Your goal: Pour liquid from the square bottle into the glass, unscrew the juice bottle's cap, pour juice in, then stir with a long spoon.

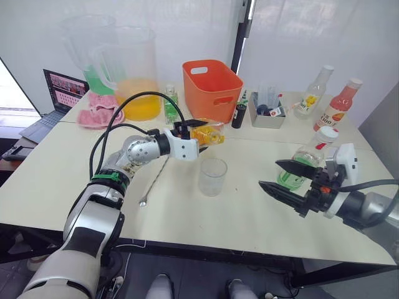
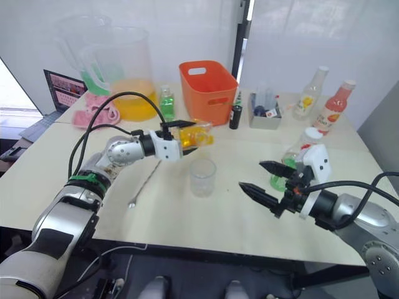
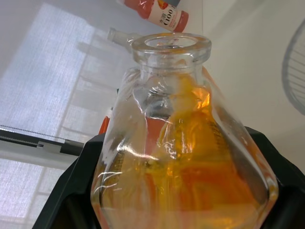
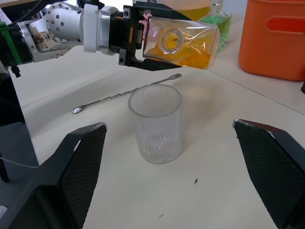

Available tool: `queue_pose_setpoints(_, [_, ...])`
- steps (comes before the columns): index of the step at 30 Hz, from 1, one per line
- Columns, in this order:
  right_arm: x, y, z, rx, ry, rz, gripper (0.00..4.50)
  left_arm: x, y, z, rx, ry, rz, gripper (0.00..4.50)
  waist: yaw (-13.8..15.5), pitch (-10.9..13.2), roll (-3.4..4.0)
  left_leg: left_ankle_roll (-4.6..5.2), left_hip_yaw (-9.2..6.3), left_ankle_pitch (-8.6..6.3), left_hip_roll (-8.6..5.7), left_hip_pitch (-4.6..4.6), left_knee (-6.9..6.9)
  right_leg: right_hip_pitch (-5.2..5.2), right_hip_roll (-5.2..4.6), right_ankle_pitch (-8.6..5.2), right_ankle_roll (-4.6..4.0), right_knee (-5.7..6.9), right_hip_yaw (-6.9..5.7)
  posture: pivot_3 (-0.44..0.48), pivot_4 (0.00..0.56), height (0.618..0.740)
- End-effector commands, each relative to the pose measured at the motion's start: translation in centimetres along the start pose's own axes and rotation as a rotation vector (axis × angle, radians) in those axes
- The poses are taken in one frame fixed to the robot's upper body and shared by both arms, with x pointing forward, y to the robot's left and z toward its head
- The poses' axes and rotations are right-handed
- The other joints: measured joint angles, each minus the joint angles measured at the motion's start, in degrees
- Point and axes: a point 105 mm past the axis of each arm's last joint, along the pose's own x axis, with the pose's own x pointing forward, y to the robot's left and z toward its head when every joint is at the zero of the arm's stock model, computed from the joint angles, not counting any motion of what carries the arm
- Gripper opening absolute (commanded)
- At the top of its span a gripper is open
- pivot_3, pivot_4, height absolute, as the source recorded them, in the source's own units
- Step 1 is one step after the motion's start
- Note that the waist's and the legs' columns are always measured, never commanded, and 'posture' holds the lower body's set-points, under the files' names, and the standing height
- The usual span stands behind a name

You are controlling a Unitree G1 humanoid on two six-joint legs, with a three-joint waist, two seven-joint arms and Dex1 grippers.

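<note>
White-walled room, cream table across the frame. Far left: laptop, pink cloth, big pitcher with orange liquid at upper left. Long spoon lies flat on the table left of centre, untouched.

Left gripper sits centre-left, clamped on the square bottle, which is tipped on its side just above and behind the glass. Bottle mouth is open in the left wrist view, orange liquid inside. Small green bottle and orange basket behind, upper centre.

Glass stands upright at centre of the table; in the right wrist view it looks empty or nearly so, no orange visible. Grey tray of small items right of the basket.

Right gripper at lower right, fingers spread wide, holding nothing, pointed toward the glass. Just behind it a capped bottle with green liquid, likely the juice bottle, cap on. Two more bottles at upper right.

Progress: early, first pour looks about to begin or barely begun. Left to do: finish the pour, uncap the juice, pour it, stir.
</note>
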Motion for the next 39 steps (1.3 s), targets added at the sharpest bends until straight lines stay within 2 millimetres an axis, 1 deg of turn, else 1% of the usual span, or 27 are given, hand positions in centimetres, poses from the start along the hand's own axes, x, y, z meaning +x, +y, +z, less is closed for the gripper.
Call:
queue_pose_setpoints(1, [0.2, 0.2, 0.8, -0.036, -0.03, 0.0, 4.5, -0.2, 3.5, 1.5, 0.086, -0.066, 0.131, 2.83, 0.03, 0.0, 0.0, 0.0, 0.0, 0.0, 0.0, 0.0, 0.0, -0.01, 0.0, 0.0, 0.0, 0.0, 0.0, 0.0, 0.15, 0.74])
queue_pose_setpoints(3, [0.3, 0.2, 0.7, -0.035, -0.029, 0.0, 4.5, -0.3, 3.5, 1.5, 0.103, -0.067, 0.131, 2.83, 0.04, 0.0, 0.0, 0.0, 0.0, 0.0, -0.01, 0.0, 0.0, 0.0, 0.0, 0.0, 0.0, 0.01, 0.0, 0.0, 0.15, 0.74])
queue_pose_setpoints(7, [0.4, 0.1, 0.6, -0.032, -0.026, -0.001, 4.5, -0.6, 3.3, 1.6, 0.199, -0.072, 0.119, 2.83, 0.02, 0.0, 0.0, 0.0, 0.0, 0.0, 0.0, 0.0, 0.0, 0.0, 0.0, 0.01, 0.01, 0.02, 0.0, 0.0, 0.15, 0.74])
queue_pose_setpoints(10, [0.5, 0.1, 0.5, -0.031, -0.024, -0.001, 4.5, -0.6, 3.0, 1.5, 0.231, -0.068, 0.114, 2.83, 0.06, 0.0, 0.0, 0.0, 0.0, 0.0, -0.01, 0.0, 0.0, 0.0, 0.0, 0.01, 0.01, 0.01, 0.0, 0.0, 0.15, 0.74])
queue_pose_setpoints(14, [0.5, -0.1, 0.2, -0.024, -0.006, -0.01, 4.5, -0.6, 2.9, 1.2, 0.231, -0.055, 0.122, 2.83, 0.07, 0.0, 0.0, 0.0, 0.0, 0.0, -0.01, 0.0, 0.0, 0.0, 0.0, 0.01, 0.01, 0.01, 0.0, 0.0, 0.15, 0.74])
queue_pose_setpoints(18, [0.5, -0.2, 0.0, -0.032, 0.003, -0.01, 4.5, -0.6, 2.5, 1.3, 0.29, -0.06, 0.091, 2.83, 0.09, 0.0, 0.0, 0.0, 0.0, 0.0, -0.01, 0.0, 0.0, 0.0, 0.0, 0.01, 0.02, 0.02, 0.0, 0.0, 0.15, 0.74])
queue_pose_setpoints(22, [0.5, -0.3, 0.0, -0.03, -0.003, -0.014, 4.5, -0.6, 3.1, 1.3, 0.35, -0.056, 0.127, 2.83, 0.08, 0.0, 0.0, -0.01, 0.0, 0.0, -0.01, 0.0, 0.0, -0.01, 0.0, 0.01, 0.02, 0.04, 0.0, 0.0, 0.15, 0.74])
queue_pose_setpoints(29, [0.5, -0.2, -0.1, -0.025, -0.005, -0.014, 4.5, -0.6, 3.3, 1.3, 0.39, -0.061, 0.147, 2.83, 0.14, 0.0, 0.0, -0.01, 0.0, 0.0, -0.01, 0.0, 0.0, -0.01, 0.0, 0.01, 0.03, 0.04, 0.0, 0.0, 0.15, 0.74])
queue_pose_setpoints(32, [0.5, -0.2, -0.1, -0.023, -0.005, -0.014, 4.5, -0.5, 3.6, 1.5, 0.409, -0.066, 0.164, 2.83, 0.15, 0.0, 0.0, -0.01, 0.0, 0.0, -0.01, 0.0, 0.0, -0.01, 0.0, 0.01, 0.03, 0.04, 0.0, 0.0, 0.15, 0.74])
queue_pose_setpoints(39, [0.7, -0.1, -0.1, -0.023, -0.007, -0.007, 4.5, -0.4, 3.6, 2.0, 0.442, -0.092, 0.166, 2.83, 0.12, 0.0, 0.0, -0.02, 0.0, 0.0, -0.01, 0.0, 0.0, -0.01, 0.0, 0.02, 0.04, 0.04, 0.0, 0.0, 0.15, 0.74])
